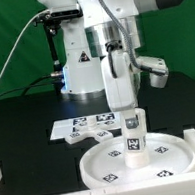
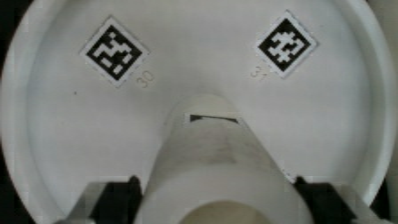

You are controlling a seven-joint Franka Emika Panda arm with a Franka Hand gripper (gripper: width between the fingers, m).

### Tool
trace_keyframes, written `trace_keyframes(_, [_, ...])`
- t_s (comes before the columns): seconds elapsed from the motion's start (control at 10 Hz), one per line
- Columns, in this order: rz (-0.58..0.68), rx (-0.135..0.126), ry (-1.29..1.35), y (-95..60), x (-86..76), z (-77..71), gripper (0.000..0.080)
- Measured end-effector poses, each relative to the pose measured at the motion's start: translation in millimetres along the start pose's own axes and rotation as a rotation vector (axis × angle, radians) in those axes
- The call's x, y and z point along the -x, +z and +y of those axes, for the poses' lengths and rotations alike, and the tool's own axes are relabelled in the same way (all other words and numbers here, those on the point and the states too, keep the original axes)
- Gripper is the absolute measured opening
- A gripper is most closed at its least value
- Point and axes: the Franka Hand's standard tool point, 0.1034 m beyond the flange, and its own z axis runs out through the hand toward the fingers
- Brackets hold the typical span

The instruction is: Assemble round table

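Round table disc (image 1: 96,167) lies rim-up at the near middle of the table, while the gripper (image 1: 130,119) clamps the short thick cylinder (image 1: 135,149) upright on its centre, probably to seat it squarely, with the marker board (image 1: 81,125) behind on the exterior view's left.

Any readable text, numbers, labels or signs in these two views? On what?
No words can be read anywhere, only faint small numbers beside the disc's tags in the wrist view.
On the round disc: square black-and-white tags, pattern only, no letters.
On the cylinder: one such tag, pattern only.
On the marker board: more of them, too small to make out.
On the robot base: a triangular sign, too small to read.
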Motion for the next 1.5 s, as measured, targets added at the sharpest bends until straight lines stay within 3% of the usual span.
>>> trace_keyframes(0.1, [0.001, 0.001, -0.063, 0.2, 0.2, 0.2, 0.0406])
trace_keyframes(0.2, [0.001, 0.001, -0.167, 0.2, 0.7, 0.2, 0.0574])
trace_keyframes(0.3, [0.001, -0.002, -0.291, -0.8, -1.1, -1.9, 0.0626])
trace_keyframes(0.5, [0.007, 0.006, -0.654, -0.4, 3.3, -0.2, 0.0645])
trace_keyframes(0.6, [0.013, 0.010, -0.682, -0.7, 8.5, 1.9, 0.0648])
trace_keyframes(0.8, [0.017, 0.011, -0.808, -0.3, 5.7, 1.0, 0.0649])
trace_keyframes(1.1, [0.038, 0.038, -1.380, 0.0, -2.4, -7.9, 0.0649])
trace_keyframes(1.4, [0.031, 0.040, -1.371, 1.2, -5.0, -8.3, 0.0627])
trace_keyframes(1.5, [0.031, 0.040, -1.359, 1.2, -5.3, -8.3, 0.0444])
